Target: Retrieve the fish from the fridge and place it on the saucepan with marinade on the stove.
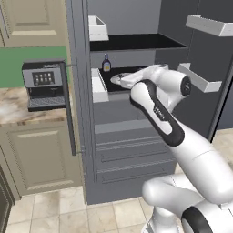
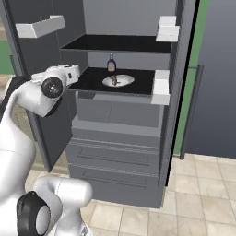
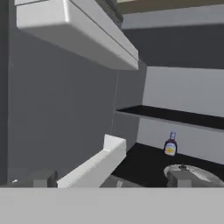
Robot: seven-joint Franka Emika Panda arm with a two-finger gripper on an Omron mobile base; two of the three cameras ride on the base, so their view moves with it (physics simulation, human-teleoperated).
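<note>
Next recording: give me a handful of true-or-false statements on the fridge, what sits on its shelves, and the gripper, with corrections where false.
1. The fridge stands with its doors open. True.
2. A small bottle stands at the back of the lower black shelf. True.
3. The white plate lies on the upper shelf. False: it lies on the lower shelf, in front of the bottle.
4. The gripper is shut on the fish. False: its jaws stand open and empty, short of the plate on which the fish lies.
5. A coffee machine sits on the counter beside the fridge. True.
</note>
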